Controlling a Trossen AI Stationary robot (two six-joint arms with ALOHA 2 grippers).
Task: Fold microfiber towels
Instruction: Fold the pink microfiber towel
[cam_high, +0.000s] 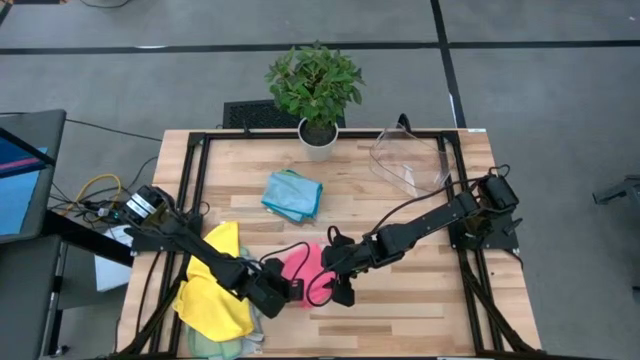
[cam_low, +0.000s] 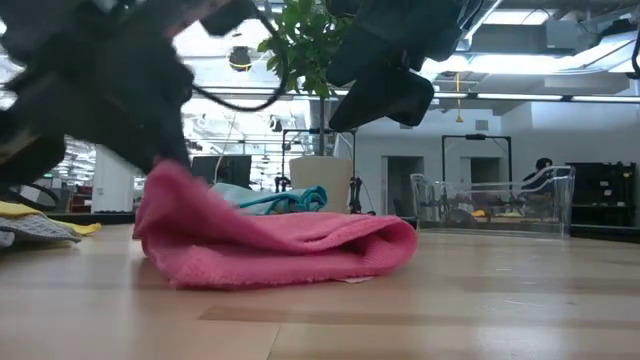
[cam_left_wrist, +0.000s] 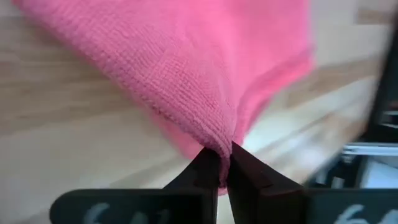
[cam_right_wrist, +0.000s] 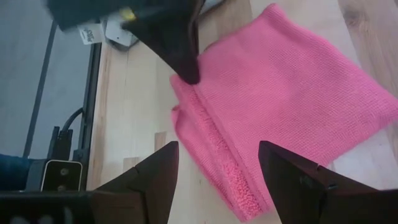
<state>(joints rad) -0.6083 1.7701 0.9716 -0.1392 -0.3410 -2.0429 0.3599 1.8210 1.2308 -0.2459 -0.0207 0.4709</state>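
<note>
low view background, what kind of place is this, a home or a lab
Most likely a lab or workshop, not a home: a wooden table on a black metal frame, ceiling strip lights, dark equipment racks behind, grey floor, a monitor beside the bench.

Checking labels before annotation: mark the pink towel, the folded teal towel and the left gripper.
pink towel (cam_right_wrist: 280, 74), right wrist view, on its flat folded upper face.
teal towel (cam_high: 292, 194), high view, on the middle of the folded stack.
left gripper (cam_left_wrist: 225, 163), left wrist view, at the fingertips pinching the pink towel's edge.
</note>
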